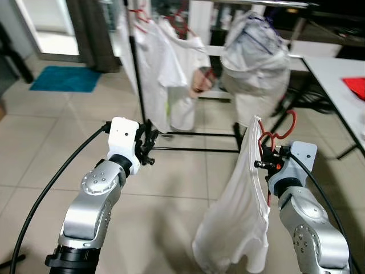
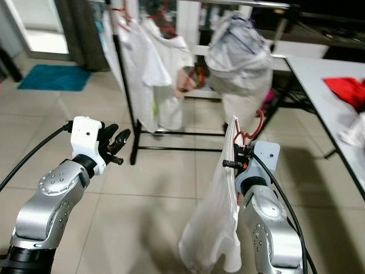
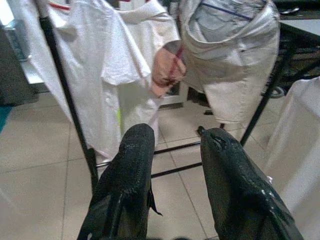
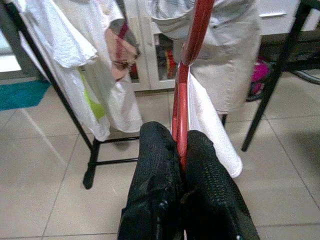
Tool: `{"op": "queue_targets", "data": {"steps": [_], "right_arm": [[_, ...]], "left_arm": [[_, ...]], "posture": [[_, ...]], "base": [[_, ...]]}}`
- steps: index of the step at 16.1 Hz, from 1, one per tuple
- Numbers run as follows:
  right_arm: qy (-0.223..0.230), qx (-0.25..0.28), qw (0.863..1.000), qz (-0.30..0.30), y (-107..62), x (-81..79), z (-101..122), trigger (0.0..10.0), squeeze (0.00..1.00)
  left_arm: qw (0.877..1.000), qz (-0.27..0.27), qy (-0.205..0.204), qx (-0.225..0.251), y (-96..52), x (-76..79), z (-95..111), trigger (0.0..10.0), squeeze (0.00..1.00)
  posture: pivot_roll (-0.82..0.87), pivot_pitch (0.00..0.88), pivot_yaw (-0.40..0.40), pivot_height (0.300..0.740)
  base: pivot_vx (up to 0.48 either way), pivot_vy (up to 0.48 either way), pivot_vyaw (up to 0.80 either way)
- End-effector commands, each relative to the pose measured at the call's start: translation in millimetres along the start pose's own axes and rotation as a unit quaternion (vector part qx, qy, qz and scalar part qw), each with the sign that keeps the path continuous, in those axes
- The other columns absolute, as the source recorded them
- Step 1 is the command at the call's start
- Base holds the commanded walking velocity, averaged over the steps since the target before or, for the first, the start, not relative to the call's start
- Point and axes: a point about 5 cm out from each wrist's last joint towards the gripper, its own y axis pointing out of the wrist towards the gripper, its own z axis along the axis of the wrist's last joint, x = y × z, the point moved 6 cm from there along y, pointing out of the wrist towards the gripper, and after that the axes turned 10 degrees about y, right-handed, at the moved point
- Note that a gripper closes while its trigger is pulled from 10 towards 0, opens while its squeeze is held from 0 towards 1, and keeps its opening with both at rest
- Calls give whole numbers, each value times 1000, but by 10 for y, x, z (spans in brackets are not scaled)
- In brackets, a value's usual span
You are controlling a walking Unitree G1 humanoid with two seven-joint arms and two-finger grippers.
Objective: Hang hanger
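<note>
Left eye view: my left gripper (image 1: 149, 142) raised, fingers apart, nothing between them, pointed at black clothes rack (image 1: 136, 74) with white shirts (image 1: 157, 63). Pink, grey and red print on one hanging shirt, blurred. Further right, my right gripper (image 4: 182, 150) pinched tight on red hanger (image 4: 186, 85), held upright short of rack. White garment (image 1: 239, 205) draped from it, limp, light, likely to swing. Hanger thin, stiff, probably slick; grip at neck below hook judged best. Hook (image 1: 284, 127) curved, free above fingers.
</note>
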Motion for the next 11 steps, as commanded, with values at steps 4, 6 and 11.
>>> {"op": "queue_targets", "data": {"steps": [4, 6, 11], "right_arm": [[0, 26, 1000, 3, -25, -15, 153, 10000, 0], [0, 27, 1000, 3, -22, -11, 159, 10000, 0], [-2, 27, 1000, 2, -39, -5, 166, 10000, 0]], "left_arm": [[1000, -9, 5, 5, 15, 40, 56, 10000, 0], [1000, -11, 3, 6, 22, 52, 62, 10000, 0], [1000, -15, 2, 6, 35, 77, 72, 10000, 0]], "posture": [[-7, 42, -35, 740], [-9, 42, -33, 740], [-19, 43, -33, 740]], "base": [[341, 0, 0], [343, 0, 0], [346, 0, -320]]}}
